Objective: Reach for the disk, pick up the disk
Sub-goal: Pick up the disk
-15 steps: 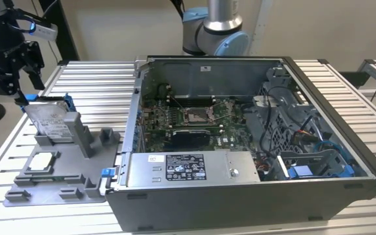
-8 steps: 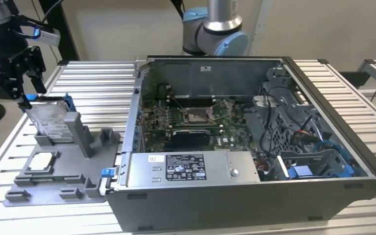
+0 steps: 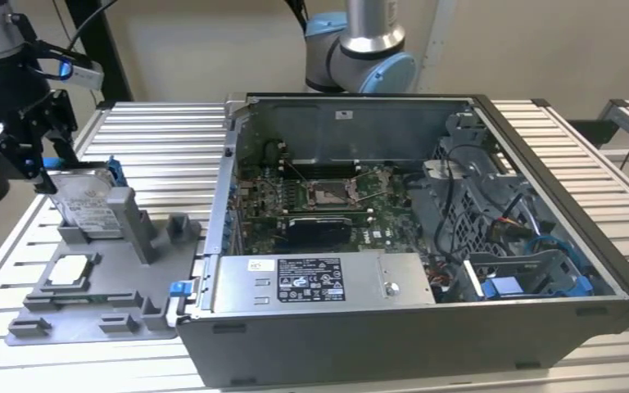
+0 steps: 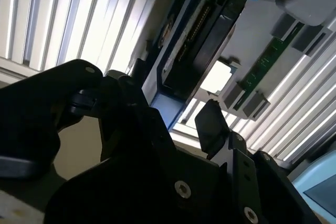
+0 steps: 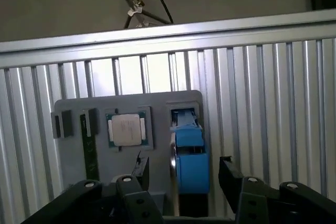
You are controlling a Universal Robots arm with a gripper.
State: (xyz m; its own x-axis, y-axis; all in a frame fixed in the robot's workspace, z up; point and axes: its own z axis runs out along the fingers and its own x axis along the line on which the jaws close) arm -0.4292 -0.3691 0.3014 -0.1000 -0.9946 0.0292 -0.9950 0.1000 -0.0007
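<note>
We take this for a robotics lab or test workshop, though we see little of the room. A slatted metal table [image 3: 161, 139] carries an opened computer case [image 3: 424, 336], its board [image 3: 326, 196] bare, beside a grey tray [image 3: 74, 315] holding a disk [image 3: 85, 209]. A robot arm [image 3: 360, 45] is mounted behind, by plain walls [image 3: 183, 49].

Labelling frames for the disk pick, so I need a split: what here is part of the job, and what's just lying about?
Job:
- disk, standing upright in its slot
- gripper, open, a finger on each side of the disk

Lying about:
- grey tray
- square chip
- green memory stick
- computer case
</note>
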